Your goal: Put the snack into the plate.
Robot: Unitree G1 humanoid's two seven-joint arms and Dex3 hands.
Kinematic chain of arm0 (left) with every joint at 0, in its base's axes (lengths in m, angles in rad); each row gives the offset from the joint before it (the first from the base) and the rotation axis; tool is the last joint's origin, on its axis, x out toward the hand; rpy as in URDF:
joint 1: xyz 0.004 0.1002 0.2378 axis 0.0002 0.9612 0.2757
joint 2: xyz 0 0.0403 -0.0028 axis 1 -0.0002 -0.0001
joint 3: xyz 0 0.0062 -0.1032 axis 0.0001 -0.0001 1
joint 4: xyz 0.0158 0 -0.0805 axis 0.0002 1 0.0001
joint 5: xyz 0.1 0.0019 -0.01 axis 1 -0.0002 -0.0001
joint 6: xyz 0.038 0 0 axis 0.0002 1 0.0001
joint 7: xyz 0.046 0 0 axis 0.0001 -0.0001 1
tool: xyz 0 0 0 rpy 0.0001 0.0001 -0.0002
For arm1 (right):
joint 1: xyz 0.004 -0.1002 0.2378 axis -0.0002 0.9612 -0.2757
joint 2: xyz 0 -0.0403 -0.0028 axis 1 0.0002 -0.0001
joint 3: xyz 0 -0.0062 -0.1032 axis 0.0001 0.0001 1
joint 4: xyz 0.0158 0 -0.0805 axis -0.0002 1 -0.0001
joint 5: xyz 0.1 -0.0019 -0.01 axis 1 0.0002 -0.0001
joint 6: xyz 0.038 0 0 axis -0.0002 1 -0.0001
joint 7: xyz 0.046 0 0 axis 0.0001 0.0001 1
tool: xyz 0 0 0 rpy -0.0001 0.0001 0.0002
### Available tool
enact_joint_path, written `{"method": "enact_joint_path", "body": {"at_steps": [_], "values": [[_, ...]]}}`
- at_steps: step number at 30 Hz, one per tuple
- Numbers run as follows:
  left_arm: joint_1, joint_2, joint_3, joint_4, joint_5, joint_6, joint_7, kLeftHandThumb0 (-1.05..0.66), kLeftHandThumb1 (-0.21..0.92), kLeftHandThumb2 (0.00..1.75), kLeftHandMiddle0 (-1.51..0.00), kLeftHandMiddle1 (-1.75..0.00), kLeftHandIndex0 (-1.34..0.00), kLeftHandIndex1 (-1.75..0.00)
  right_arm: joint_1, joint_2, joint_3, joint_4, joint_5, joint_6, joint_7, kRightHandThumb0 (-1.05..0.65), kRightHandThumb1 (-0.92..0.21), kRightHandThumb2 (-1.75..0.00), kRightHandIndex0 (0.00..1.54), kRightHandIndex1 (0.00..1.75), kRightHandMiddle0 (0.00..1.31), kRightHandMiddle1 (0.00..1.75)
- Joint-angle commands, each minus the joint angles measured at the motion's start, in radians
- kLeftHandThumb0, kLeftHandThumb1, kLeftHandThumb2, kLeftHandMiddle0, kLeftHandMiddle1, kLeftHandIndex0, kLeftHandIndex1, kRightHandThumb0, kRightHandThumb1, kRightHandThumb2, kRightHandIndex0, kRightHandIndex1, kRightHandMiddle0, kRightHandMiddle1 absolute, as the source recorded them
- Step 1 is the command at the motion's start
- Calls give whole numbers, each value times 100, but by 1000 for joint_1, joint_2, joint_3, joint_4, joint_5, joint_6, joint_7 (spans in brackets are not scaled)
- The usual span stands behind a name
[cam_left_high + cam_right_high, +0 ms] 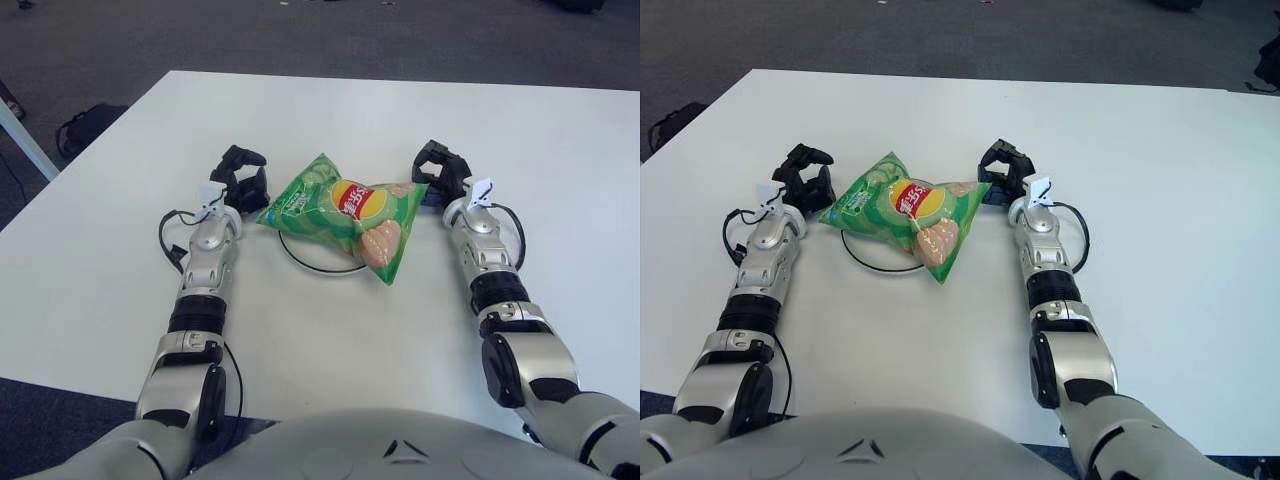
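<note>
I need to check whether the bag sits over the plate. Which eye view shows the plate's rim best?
The right eye view: more of the plate's dark rim shows beside and below the chip bag, on the robot's left side. The left eye view shows a similar arc, with the bag covering the rest.

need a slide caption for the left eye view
Green crinkly chip bag lies over a white round plate on the white table, left hand and right hand flanking it.

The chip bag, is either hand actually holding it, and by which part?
It cannot be told. The chip bag lies over the plate; the left hand is at its left corner, the right hand at its right corner.
</note>
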Motion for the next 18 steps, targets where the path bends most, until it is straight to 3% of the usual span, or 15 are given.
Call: {"method": "enact_joint_path", "body": {"at_steps": [1, 8, 18], "values": [[30, 4, -6, -5, 13, 17, 10, -44, 45, 115, -122, -175, -51, -175, 83, 20, 10, -54, -14, 18, -23, -51, -24, -141, 127, 175, 68, 175], [32, 11, -12, -55, 14, 49, -4, -44, 45, 115, -124, -175, -51, -175, 159, 30, 32, -159, -55, 11, -68, -52, -23, -142, 128, 175, 69, 175], [8, 36, -15, -40, 5, 35, -48, -44, 46, 114, -122, -175, -51, -175, 288, 32, 34, -358, -46, 78, -75, -51, -23, -142, 127, 175, 68, 175]]}}
